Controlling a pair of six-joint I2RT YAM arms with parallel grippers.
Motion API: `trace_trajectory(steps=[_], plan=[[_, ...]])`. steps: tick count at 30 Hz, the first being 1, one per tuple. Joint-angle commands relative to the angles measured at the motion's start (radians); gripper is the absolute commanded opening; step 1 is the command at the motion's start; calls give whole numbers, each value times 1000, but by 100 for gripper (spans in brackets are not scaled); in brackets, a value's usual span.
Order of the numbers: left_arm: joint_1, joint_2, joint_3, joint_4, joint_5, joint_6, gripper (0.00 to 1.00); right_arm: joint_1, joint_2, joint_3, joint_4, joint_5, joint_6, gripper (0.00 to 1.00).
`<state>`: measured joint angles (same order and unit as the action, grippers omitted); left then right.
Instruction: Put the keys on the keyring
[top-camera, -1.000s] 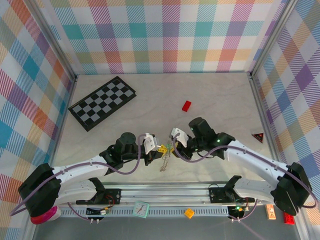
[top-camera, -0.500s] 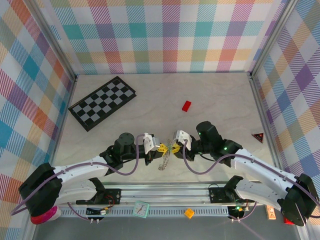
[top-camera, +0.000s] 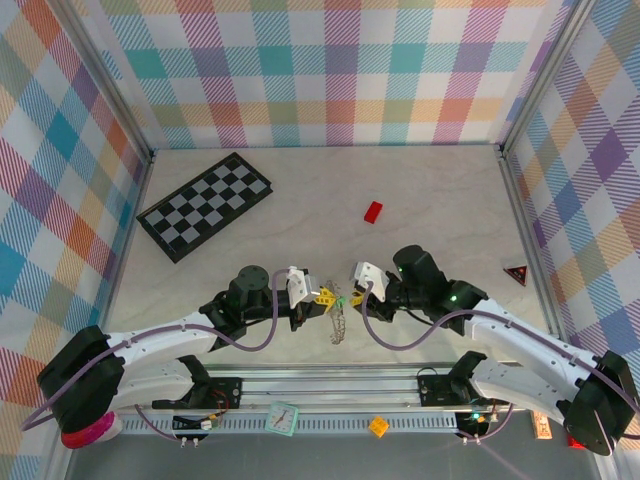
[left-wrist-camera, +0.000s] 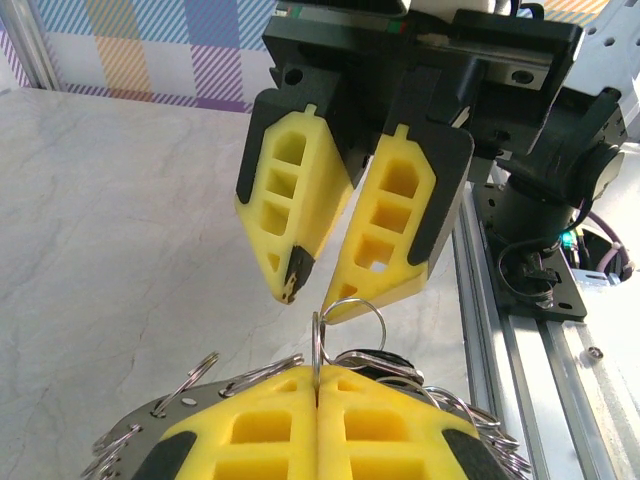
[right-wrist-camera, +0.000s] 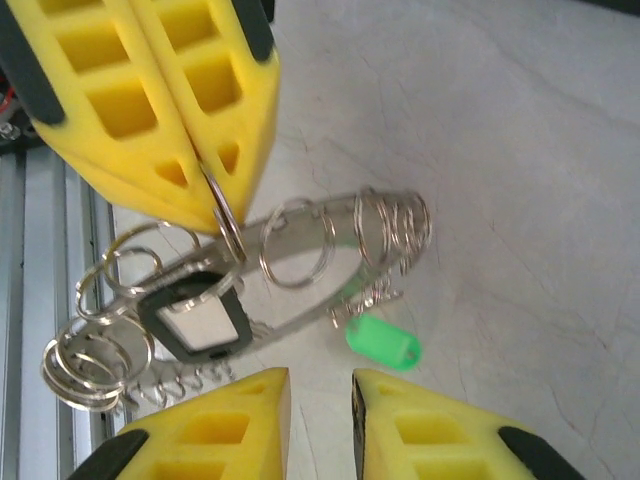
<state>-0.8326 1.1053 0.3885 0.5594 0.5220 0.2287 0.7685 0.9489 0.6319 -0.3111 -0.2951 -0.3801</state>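
My left gripper (top-camera: 325, 297) is shut on one split ring of the keyring (top-camera: 338, 324), a silvery bunch of chain and rings hanging just above the table. In the left wrist view its pads (left-wrist-camera: 250, 430) pinch that ring (left-wrist-camera: 318, 350) edge-on, and a black key head (left-wrist-camera: 385, 362) lies just behind them. The right wrist view shows the keyring (right-wrist-camera: 300, 240) spread out below the left gripper (right-wrist-camera: 215, 195), with a black-headed key (right-wrist-camera: 195, 320) and a green-headed key (right-wrist-camera: 382, 342) hanging from it. My right gripper (right-wrist-camera: 320, 385) is open and holds nothing, close beside the bunch (top-camera: 348, 292).
A black-and-grey chequerboard (top-camera: 205, 205) lies at the back left. A small red block (top-camera: 373, 211) sits mid-table, and a red-and-black triangle (top-camera: 516, 274) lies by the right wall. The metal rail (top-camera: 340, 385) runs along the near edge, not far from the hanging keyring.
The right gripper has opened and let go of the keyring, backing off slightly to the right. The bunch now hangs from the left gripper alone, swung a little rightward.
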Motion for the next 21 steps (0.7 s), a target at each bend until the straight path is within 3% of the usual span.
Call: trace_trajectory(steps=[1,8,16,21], plan=[[5,-17,-1,35,4,20,0,-4,-52,42,-47,-21,-15,26],[6,-22,1,27,5,22,0,-5,-66,78,34,-205,40,34],[6,-24,-3,31,11,21,0,-4,64,93,127,-224,89,33],[5,-22,-7,41,15,19,0,-5,91,68,139,-217,70,27]])
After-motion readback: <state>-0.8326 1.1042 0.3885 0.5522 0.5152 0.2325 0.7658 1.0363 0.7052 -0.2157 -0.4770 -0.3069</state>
